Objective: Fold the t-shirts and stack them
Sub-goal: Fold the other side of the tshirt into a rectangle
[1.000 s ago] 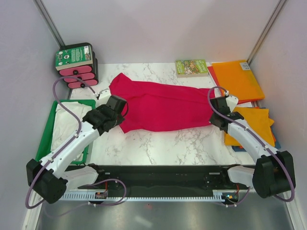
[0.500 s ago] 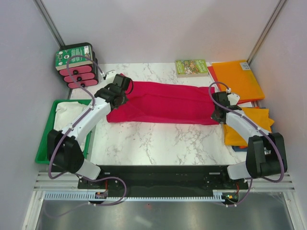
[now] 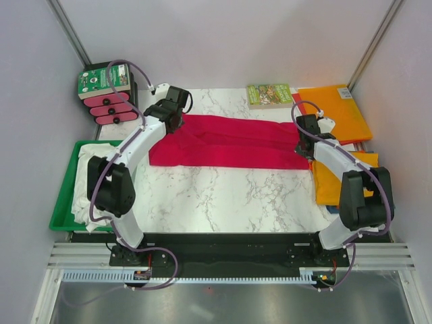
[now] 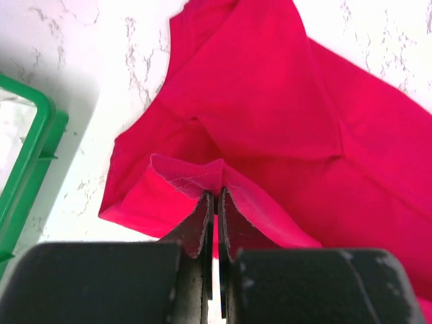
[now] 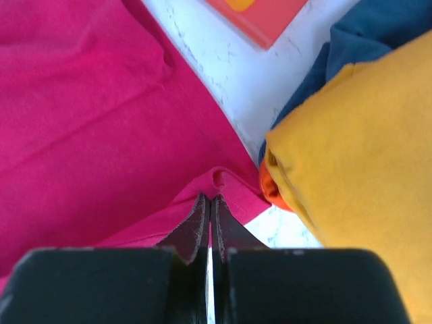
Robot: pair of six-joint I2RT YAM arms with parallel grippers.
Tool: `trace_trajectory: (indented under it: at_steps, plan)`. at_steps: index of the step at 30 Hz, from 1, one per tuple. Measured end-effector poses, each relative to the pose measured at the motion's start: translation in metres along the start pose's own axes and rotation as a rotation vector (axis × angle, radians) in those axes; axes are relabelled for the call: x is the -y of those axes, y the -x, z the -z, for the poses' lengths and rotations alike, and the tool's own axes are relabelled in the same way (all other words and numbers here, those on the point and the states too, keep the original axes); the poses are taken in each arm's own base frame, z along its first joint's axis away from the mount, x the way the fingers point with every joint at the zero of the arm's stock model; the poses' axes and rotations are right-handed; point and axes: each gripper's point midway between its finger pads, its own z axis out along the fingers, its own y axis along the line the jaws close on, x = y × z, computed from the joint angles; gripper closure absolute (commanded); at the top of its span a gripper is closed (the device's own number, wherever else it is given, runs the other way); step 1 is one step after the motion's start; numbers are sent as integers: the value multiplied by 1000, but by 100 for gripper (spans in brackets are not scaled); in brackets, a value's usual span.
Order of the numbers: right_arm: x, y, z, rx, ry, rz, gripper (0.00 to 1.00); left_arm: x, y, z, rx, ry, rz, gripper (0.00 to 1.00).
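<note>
Since the red shirt [image 3: 229, 142] is thin, limp cloth, I judge it will weigh almost nothing, sag wherever it is unsupported and crease wherever it is dragged. It is not slippery, and nothing about it is fragile. The hem and corners are the places to take it, one at each end, so that the span between them stays taut. That is how it is held.

The left pincer [image 3: 173, 120] is closed tight on a small raised fold of hem [image 4: 216, 196]. The right pincer [image 3: 304, 143] is likewise clamped on the hem at the other end [image 5: 209, 199]. The shirt lies stretched between the two as a long band on the table [image 3: 223, 196], partly doubled over itself, with most of its cloth just ahead of each pincer's tips.

By count:
- One red shirt.
- One white shirt [image 3: 88, 182], crumpled in the one tray [image 3: 64, 196], left of the left pincer and nearer the arm bases.
- Two orange shirts that I can tell apart: a flat orange shirt [image 3: 334, 111] beyond and right of the right pincer, and a bunched orange shirt [image 3: 351, 175] just beside that pincer on its right, close to the red hem.
- One blue cloth [image 5: 358, 34] showing beside the bunched one; what it is cannot be told.
- Two books: one beyond the right pincer and a little to its left, and a green one on top of the box.
- One box [image 3: 106, 91], beyond and left of the left pincer.
</note>
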Motion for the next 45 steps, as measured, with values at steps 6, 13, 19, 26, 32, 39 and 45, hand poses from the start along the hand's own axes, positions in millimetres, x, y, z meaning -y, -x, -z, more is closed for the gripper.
trace_trajectory:
  at_steps: [6, 13, 19, 26, 32, 39, 45]
  plan:
    - [-7, 12, -20, 3, -30, -13, 100, 9, 5, -21, -1, 22, -10, 98]
    - [-11, 10, -41, -14, -63, -1, 100, 17, -10, -46, -38, 47, -41, 98]
    - [-12, 4, -56, -32, -92, 15, 100, 22, -16, -62, -54, 61, -53, 98]
    - [-17, 8, -63, -25, -98, 14, 100, 30, -6, -67, -37, 52, -41, 98]
    - [-20, 14, -67, -11, -105, 9, 100, 36, 7, -67, -13, 41, -29, 98]
    - [-17, 5, -79, -28, -122, 17, 97, 45, 4, -82, -19, 44, -44, 80]
    - [-25, 10, -80, 7, -87, -3, 52, 48, -5, -96, -36, 55, -70, 1]
